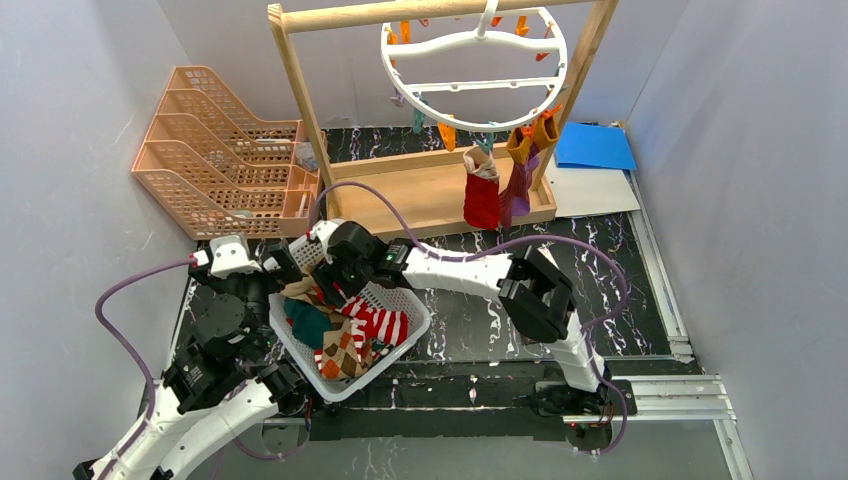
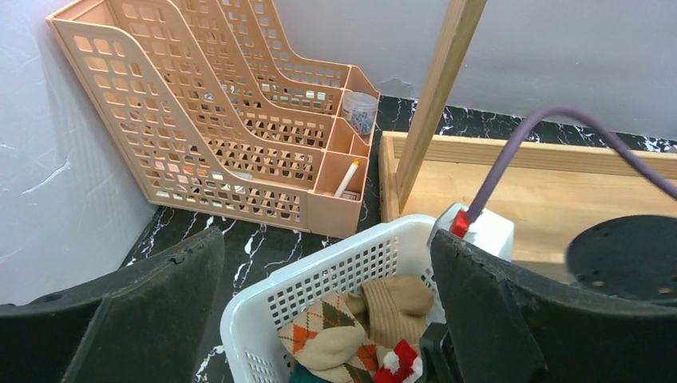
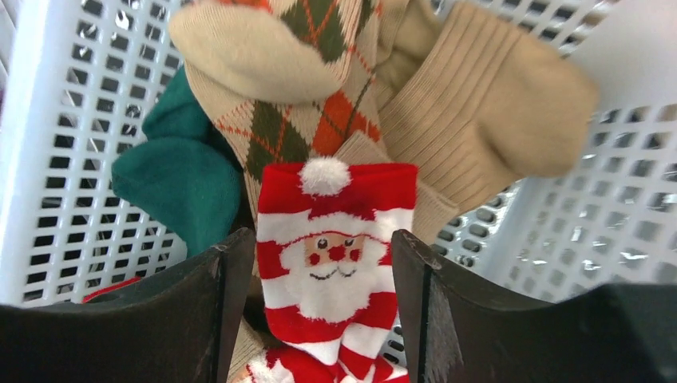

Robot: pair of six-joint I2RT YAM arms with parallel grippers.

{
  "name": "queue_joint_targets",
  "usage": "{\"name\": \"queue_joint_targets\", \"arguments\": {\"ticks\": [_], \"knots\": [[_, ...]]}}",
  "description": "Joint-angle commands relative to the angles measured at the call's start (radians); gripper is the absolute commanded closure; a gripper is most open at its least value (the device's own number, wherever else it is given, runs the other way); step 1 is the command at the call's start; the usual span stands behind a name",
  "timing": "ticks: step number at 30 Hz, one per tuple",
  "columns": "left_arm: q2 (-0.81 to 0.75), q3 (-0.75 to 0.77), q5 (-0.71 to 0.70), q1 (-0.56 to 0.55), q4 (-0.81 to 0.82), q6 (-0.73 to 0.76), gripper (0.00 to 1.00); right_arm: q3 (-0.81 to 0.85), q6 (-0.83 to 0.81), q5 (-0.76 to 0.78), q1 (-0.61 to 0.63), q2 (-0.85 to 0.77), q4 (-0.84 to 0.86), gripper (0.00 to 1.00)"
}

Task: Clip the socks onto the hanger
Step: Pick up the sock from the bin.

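A white basket [image 1: 415, 322] holds loose socks: a red-and-white striped Santa sock [image 3: 335, 263], an argyle sock [image 3: 307, 120], a dark teal sock [image 3: 180, 175] and a tan ribbed sock [image 3: 487, 120]. My right gripper [image 3: 319, 247] is open down inside the basket, and its fingers [image 3: 199, 319] stand either side of the Santa sock. My left gripper [image 2: 326, 238] is open and empty over the basket's far left corner [image 2: 319, 267]. The white ring hanger [image 1: 475, 65] hangs from the wooden rack. A red sock [image 1: 481, 195] and a maroon-purple sock [image 1: 518, 185] are clipped to it.
A peach file rack [image 1: 220, 150] stands at the back left, close to the left gripper. The wooden frame rack [image 1: 440, 195] stands behind the basket. Blue paper [image 1: 595, 147] lies at the back right. Purple cables [image 1: 370, 190] loop over both arms.
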Motion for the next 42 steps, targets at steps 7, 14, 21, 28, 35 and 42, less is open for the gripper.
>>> {"name": "queue_joint_targets", "arguments": {"ticks": [7, 14, 21, 28, 35, 42], "knots": [[-0.031, 0.026, -0.007, -0.003, -0.040, -0.017, 0.01, 0.086, 0.047, -0.084, 0.012, 0.046, -0.069, 0.29], [-0.044, 0.020, -0.009, -0.004, -0.053, -0.031, 0.02, 0.138, 0.039, 0.006, 0.019, 0.095, -0.123, 0.49], [-0.050, 0.044, -0.005, -0.004, -0.051, -0.016, 0.01, 0.000, -0.022, 0.072, 0.017, -0.061, 0.013, 0.88], [-0.050, 0.063, 0.020, -0.003, -0.060, -0.056, 0.02, -0.119, -0.054, 0.014, 0.017, -0.265, 0.113, 0.99], [-0.044, 0.092, 0.087, -0.004, -0.008, -0.077, 0.02, -0.278, -0.181, -0.018, 0.017, -0.548, 0.196, 0.99], [-0.040, 0.085, 0.125, -0.004, -0.058, -0.205, 0.02, -0.569, -0.106, -0.104, 0.017, -0.671, 0.401, 0.99]]}}
